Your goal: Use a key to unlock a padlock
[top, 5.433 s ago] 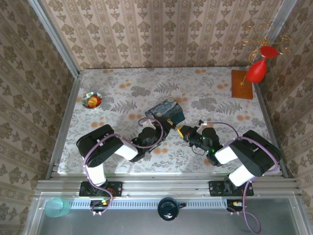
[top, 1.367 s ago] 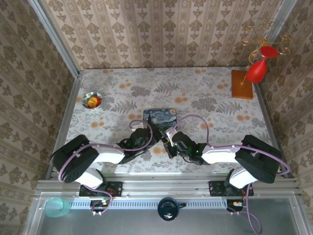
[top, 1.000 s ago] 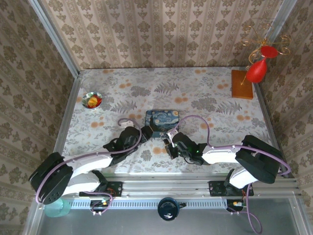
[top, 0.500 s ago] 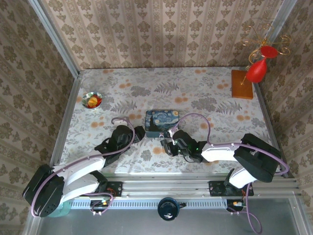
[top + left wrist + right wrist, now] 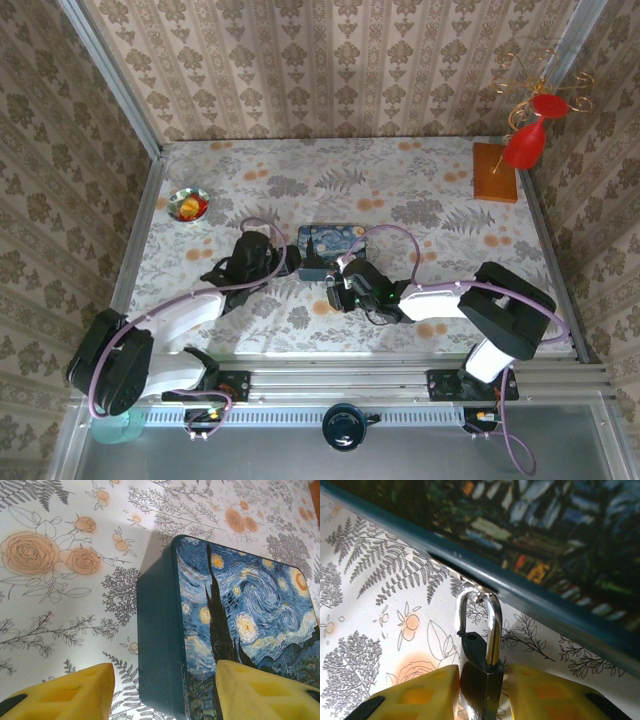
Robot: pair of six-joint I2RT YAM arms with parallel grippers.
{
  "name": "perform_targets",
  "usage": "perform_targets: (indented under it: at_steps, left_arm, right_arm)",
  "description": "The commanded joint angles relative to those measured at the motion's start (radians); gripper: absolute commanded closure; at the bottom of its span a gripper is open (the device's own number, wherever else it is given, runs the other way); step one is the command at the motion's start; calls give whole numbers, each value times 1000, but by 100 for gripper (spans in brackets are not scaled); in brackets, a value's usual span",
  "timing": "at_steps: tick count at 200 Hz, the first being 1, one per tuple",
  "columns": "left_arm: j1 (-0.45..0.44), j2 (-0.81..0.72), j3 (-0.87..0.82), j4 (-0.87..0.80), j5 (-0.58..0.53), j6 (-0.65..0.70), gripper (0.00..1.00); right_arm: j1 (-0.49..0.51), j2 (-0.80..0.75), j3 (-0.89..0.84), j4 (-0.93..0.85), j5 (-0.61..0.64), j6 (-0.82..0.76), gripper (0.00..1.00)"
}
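Right wrist view: right jaws pinch the padlock (image 5: 479,677) by its flat body, shackle at 12 o'clock against the blue tin (image 5: 555,535). Looks light, stiff and slick, so the flats are the spot. Left jaws gape.

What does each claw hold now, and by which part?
The right claw grips the padlock by its dark body, the shackle free above. The left claw is open, holding nothing.
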State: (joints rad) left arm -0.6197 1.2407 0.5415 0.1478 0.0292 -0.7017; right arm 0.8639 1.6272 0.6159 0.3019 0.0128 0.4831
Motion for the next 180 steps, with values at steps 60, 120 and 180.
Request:
perform_targets:
  at_steps: [60,120,180]
  left_arm:
    - [31,150,72,63,47,38,46]
    - [26,206,53,50,-10,55,48]
    - [-64,215,85,-39,-101,73,49]
  right_arm:
    - [-12,24,37,-75,69,29,85]
    - [-11,-90,-1,-143,242,115,94]
    - [-16,-104,61,-283,378,133,95]
